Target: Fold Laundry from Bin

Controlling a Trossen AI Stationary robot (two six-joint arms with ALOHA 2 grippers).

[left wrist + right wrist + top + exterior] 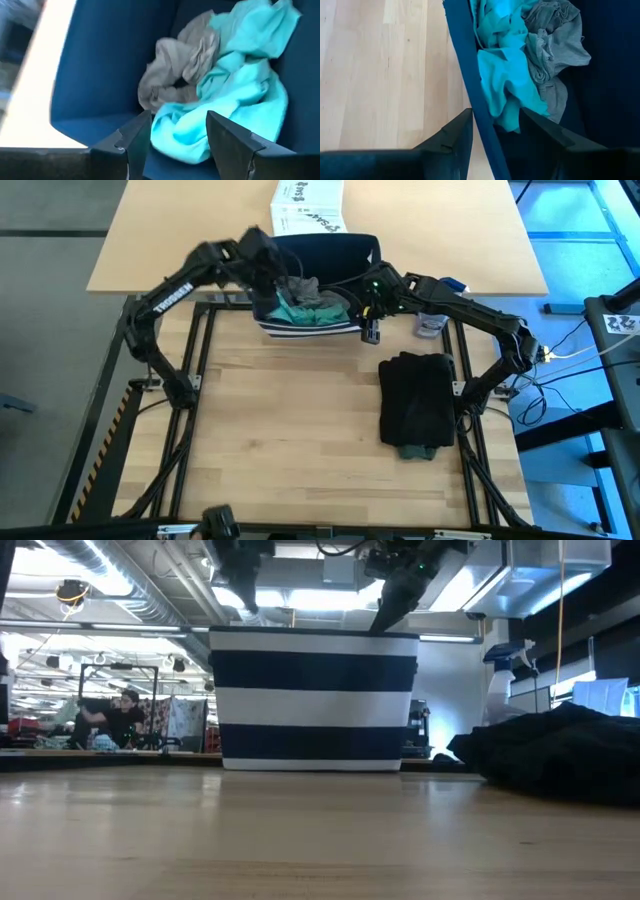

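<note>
Overhead, the navy bin (320, 255) sits at the table's 12 o'clock with a teal garment (298, 311) and a grey T-shirt (310, 289) inside; folded black laundry (416, 395) lies at 3 o'clock. In the left wrist view, the left gripper (175, 135) hangs spread over the teal piece. In the right wrist view, the right gripper (495, 129) straddles the bin's wall, 1 finger (455, 132) either side.

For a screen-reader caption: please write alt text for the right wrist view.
The right tool straddles the near wall of the navy bin, one finger outside, one inside. A teal piece and grey garment lie crumpled within.
</note>
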